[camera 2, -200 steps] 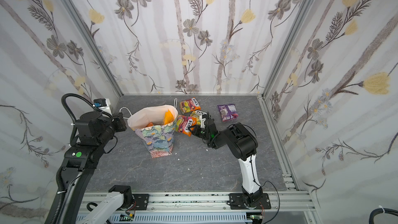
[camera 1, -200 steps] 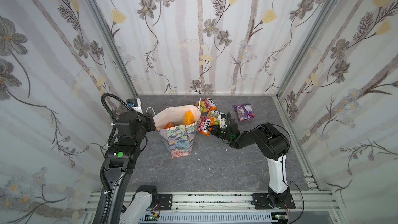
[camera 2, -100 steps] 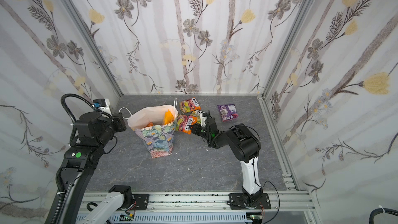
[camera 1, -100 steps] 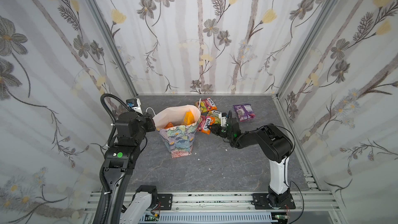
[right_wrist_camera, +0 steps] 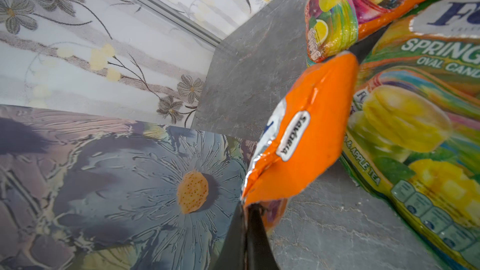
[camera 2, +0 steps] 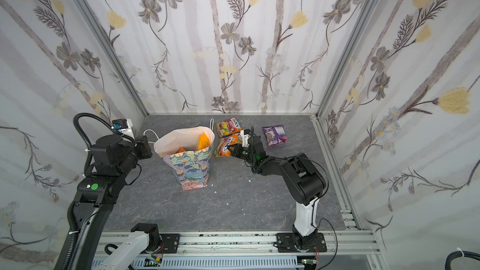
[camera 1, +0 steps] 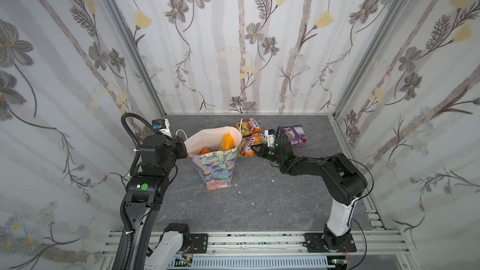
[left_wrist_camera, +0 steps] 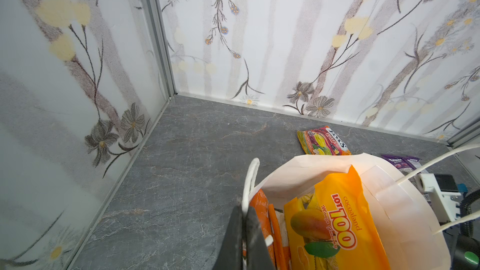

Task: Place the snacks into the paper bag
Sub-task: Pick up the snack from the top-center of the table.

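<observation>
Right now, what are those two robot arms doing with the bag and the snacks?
They are packing snacks into the bag. The left gripper pinches the bag's rim, holding it upright and open. The right gripper is shut on one end of an orange packet just beside the bag. A mango packet is already inside. A purple packet, a fruit pack and a green pack lie on the table.

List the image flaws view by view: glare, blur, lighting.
Left wrist view: the paper bag lining blows out to near white, and the mango packet glows backlit. Right wrist view: the orange packet shows glossy highlights; the green packet beside it is soft. Both top views: sharp and evenly lit across the table.
</observation>
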`<state>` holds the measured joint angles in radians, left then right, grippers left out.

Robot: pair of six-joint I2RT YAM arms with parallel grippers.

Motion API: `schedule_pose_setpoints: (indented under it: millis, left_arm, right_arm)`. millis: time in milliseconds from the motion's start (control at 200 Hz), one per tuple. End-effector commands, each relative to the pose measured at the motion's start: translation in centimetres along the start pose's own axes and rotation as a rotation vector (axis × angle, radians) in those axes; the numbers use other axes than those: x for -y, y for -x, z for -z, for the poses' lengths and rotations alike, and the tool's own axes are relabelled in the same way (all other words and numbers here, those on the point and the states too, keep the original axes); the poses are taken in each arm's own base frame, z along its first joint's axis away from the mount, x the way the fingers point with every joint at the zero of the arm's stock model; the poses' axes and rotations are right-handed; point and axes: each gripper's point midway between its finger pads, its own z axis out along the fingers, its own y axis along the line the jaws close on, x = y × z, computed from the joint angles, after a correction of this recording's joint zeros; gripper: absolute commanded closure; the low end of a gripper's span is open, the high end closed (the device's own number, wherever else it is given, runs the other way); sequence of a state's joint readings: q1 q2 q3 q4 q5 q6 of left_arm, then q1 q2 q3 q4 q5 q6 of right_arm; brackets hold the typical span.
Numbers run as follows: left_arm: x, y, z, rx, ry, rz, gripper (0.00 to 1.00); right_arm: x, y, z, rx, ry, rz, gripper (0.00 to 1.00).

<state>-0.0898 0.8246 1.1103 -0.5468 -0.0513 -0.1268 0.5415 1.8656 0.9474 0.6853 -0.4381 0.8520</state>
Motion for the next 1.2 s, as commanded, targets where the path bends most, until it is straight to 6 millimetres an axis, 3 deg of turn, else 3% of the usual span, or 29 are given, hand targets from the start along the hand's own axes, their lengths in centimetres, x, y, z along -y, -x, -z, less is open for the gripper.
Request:
schedule_pose_setpoints:
  millis: [0, 255, 784, 1194]
  left_arm:
    - [-0.1, 0.5, 0.1, 0.02, 0.005, -0.008, 0.98]
    - [0.0, 0.5, 0.0, 0.02, 0.002, -0.006, 0.98]
    - [0.1, 0.7, 0.2, 0.025, -0.003, -0.006, 0.98]
    - [0.1, 0.7, 0.3, 0.028, -0.004, -0.005, 0.98]
  right_arm:
    - [-1.9, 1.1, 0.4, 0.004, -0.009, 0.076, 1.0]
    - [-4.9, 2.8, 1.7, 0.021, -0.041, 0.176, 1.0]
    - [-8.7, 4.9, 3.5, 0.055, -0.028, 0.273, 1.0]
    - [-12.7, 8.5, 4.9, 0.124, -0.03, 0.394, 1.0]
